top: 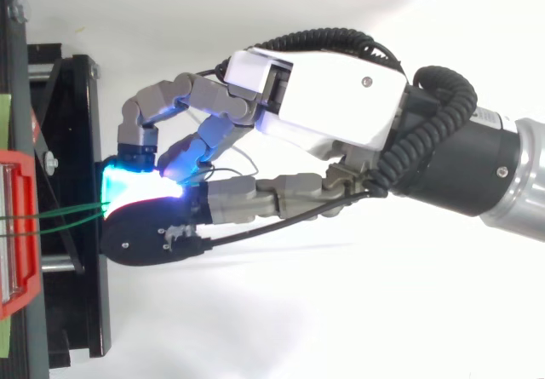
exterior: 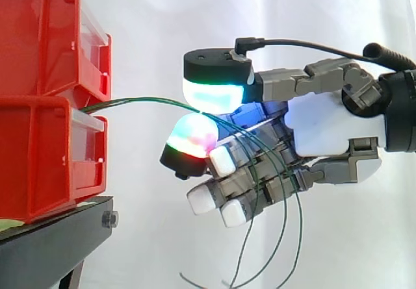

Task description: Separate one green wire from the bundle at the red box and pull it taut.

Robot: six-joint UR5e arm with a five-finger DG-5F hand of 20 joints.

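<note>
At the left, two stacked red bins (exterior: 45, 100) are sitting on a black stand (exterior: 52, 243). A small bundle of green wires (exterior: 140, 99) is coming out of the gap between the upper and lower bin. It is running roughly level toward the right, arching up a little on the way instead of lying straight.

Moving right in the side view, the wires are reaching the robot hand (exterior: 325, 126), which is coming in from the right with its palm well clear of the bins. The fingers (exterior: 214, 87) are closing in a pinch. One pad, glowing cyan and green, is pressing down from above, and a pad glowing red and green is meeting it from below, with the wires passing between them. Whether one strand or several are being held in the pinch is not possible to tell. Past the pinch, several green strands are draping over the curled lower fingers and hanging loose toward the bottom.

From above, the wires (top: 72, 215) are crossing the stand into the glowing pads just beside its edge. The wires' length is lying left to right, so tightening a strand would likely mean drawing the hand rightward, away from the bins.
</note>
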